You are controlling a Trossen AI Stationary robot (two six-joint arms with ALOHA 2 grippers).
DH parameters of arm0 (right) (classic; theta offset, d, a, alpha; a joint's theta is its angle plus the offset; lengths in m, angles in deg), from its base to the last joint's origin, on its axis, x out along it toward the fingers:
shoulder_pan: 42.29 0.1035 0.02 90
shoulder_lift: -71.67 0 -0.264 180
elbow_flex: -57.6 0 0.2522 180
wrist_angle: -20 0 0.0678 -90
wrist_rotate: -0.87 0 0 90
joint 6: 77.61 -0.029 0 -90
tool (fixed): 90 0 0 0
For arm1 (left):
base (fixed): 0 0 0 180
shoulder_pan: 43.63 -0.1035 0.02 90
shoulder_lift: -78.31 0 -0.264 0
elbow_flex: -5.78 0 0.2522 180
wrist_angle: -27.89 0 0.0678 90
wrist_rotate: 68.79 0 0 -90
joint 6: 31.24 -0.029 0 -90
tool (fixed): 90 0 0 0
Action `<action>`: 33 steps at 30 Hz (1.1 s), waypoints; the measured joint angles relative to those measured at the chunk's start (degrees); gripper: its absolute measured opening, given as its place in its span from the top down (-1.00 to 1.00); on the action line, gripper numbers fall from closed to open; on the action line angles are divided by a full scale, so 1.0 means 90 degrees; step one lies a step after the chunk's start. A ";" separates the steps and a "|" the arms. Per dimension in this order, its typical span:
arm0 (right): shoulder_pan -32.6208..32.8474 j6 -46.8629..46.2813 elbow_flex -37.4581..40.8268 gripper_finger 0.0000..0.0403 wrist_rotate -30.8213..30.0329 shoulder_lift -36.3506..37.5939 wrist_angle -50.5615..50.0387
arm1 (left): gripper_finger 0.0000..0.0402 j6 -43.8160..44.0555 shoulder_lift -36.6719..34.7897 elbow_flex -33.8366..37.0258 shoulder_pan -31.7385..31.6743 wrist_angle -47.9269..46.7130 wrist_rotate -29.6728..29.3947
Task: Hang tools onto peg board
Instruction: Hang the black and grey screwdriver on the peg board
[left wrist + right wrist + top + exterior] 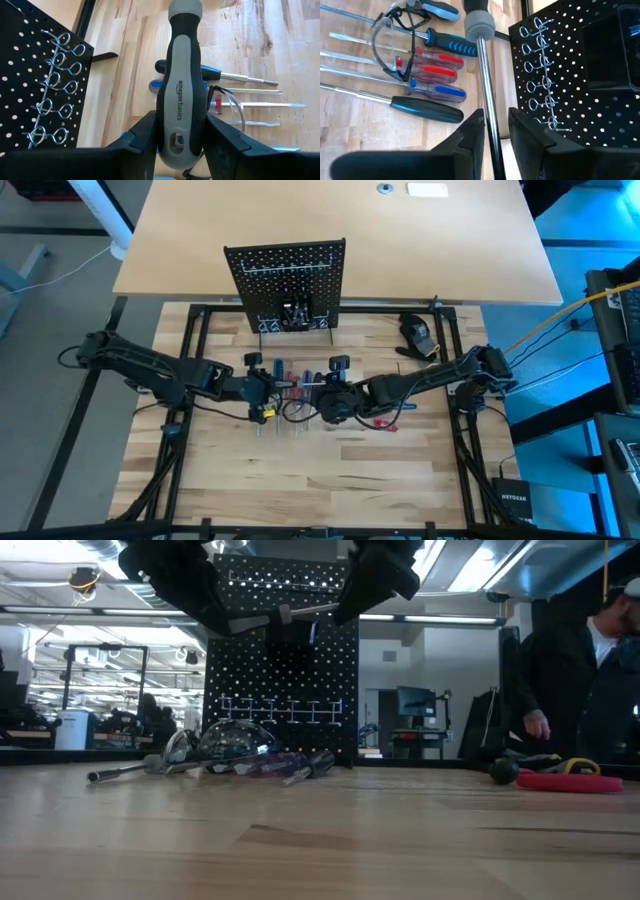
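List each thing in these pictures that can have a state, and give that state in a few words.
Grey-and-black screwdriver: lifted, held by the left gripper.
Left gripper: shut on the handle.
Right gripper: fingers around the shaft.
Peg board: upright; its wire rings empty.
Other screwdrivers: lying on the table.

Peg board [580, 75]: black, rows of pale holes, silver wire rings. Held screwdriver [181, 95]: black/grey handle, silver shaft. Bench [330, 470]: pale wood. Loose tools [427, 70]: blue, red, black handles.

The pale wooden desk [400, 470] carries the upright peg board [288, 280], a row of screwdrivers [432, 70], clear safety glasses [395, 40] and a dark lump [418, 332].
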 joint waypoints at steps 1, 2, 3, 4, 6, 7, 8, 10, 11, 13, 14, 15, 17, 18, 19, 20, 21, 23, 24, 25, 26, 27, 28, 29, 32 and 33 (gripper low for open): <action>0.0000 0.0002 0.0000 0.58 0.0026 0.0000 0.0000 | 0.43 0.0000 0.0000 0.0000 0.0000 0.0000 0.0000; 0.0000 0.0002 0.0000 0.60 0.0053 0.0000 0.0000 | 0.43 0.0002 0.0000 0.0000 0.0000 0.0000 0.0000; 0.0003 0.0002 0.0000 0.62 0.0053 0.0000 0.0002 | 0.43 0.0007 0.0000 0.0000 -0.0002 -0.0002 0.0000; 0.0007 0.0002 0.0000 0.64 0.0057 0.0000 0.0005 | 0.43 0.0018 0.0000 0.0000 -0.0004 -0.0002 0.0000; 0.0007 0.0003 0.0000 0.66 0.0155 0.0000 0.0042 | 0.43 0.0024 0.0000 0.0000 -0.0007 -0.0003 0.0000; 0.0009 0.0002 0.0000 0.67 0.0256 0.0000 0.0065 | 0.43 0.0023 0.0000 0.0000 -0.0005 -0.0003 0.0002; 0.0010 0.0005 0.0000 0.68 0.0351 0.0000 0.0083 | 0.43 0.0019 0.0000 0.0000 -0.0004 -0.0008 0.0018; 0.0007 0.0007 0.0000 0.68 0.0515 0.0000 0.0181 | 0.43 0.0019 0.0000 0.0000 -0.0002 -0.0024 0.0027; 0.0007 0.0005 0.0000 0.68 0.0546 0.0000 0.0227 | 0.43 0.0017 0.0000 0.0000 -0.0002 -0.0022 0.0027; 0.0007 0.0005 0.0000 0.68 0.0555 0.0000 0.0264 | 0.43 0.0017 0.0000 0.0000 -0.0002 -0.0026 0.0027; 0.0005 0.0006 0.0000 0.68 0.0565 0.0000 0.0278 | 0.43 0.0018 0.0000 0.0000 -0.0002 -0.0031 0.0027; 0.0005 0.0007 0.0000 0.68 0.0565 0.0000 0.0279 | 0.43 0.0017 0.0000 0.0000 -0.0002 -0.0032 0.0027; 0.0005 0.0006 0.0000 0.68 0.0575 0.0000 0.0279 | 0.43 0.0021 0.0000 0.0000 -0.0002 -0.0032 0.0024; 0.0005 0.0007 0.0000 0.68 0.0575 0.0000 0.0279 | 0.43 0.0022 0.0000 0.0000 -0.0002 -0.0029 0.0024; 0.0005 0.0007 0.0000 0.69 0.0575 0.0000 0.0279 | 0.43 0.0022 0.0000 0.0000 -0.0002 -0.0030 0.0026; 0.0002 0.0007 0.0000 0.71 0.0578 0.0000 0.0279 | 0.43 0.0022 0.0000 0.0000 -0.0002 -0.0031 0.0024; 0.0002 0.0007 0.0000 0.74 0.0582 0.0000 0.0279 | 0.43 0.0022 0.0000 0.0000 -0.0002 -0.0031 0.0024; 0.0000 0.0009 0.0000 0.83 0.0577 0.0000 0.0277 | 0.43 0.0019 0.0000 0.0000 -0.0002 -0.0032 0.0024; 0.0000 0.0031 0.0000 0.88 0.0612 0.0000 0.0262 | 0.42 -0.0011 0.0000 0.0000 -0.0002 -0.0032 0.0027; 0.0000 0.0041 0.0000 0.92 0.0623 0.0000 0.0244 | 0.42 -0.0032 0.0000 0.0000 -0.0002 -0.0031 0.0024; 0.0002 0.0039 0.0000 0.92 0.0639 0.0000 0.0243 | 0.42 -0.0039 0.0000 0.0000 -0.0001 -0.0029 0.0024; 0.0002 0.0036 0.0000 0.92 0.0662 0.0000 0.0243 | 0.42 -0.0039 0.0000 0.0000 0.0000 -0.0021 0.0024; 0.0002 0.0023 0.0000 0.91 0.0670 0.0000 0.0241 | 0.42 -0.0036 0.0000 0.0000 0.0000 -0.0005 0.0024; 0.0002 -0.0003 0.0000 0.89 0.0667 0.0000 0.0234 | 0.42 -0.0033 0.0000 0.0000 0.0000 0.0008 0.0024; 0.0000 -0.0029 0.0000 0.89 0.0665 0.0000 0.0159 | 0.37 0.0020 0.0000 0.0000 -0.0002 0.0109 0.0019; 0.0002 -0.0035 0.0000 0.91 0.0665 0.0000 0.0124 | 0.34 0.0049 0.0000 0.0000 -0.0002 0.0156 0.0015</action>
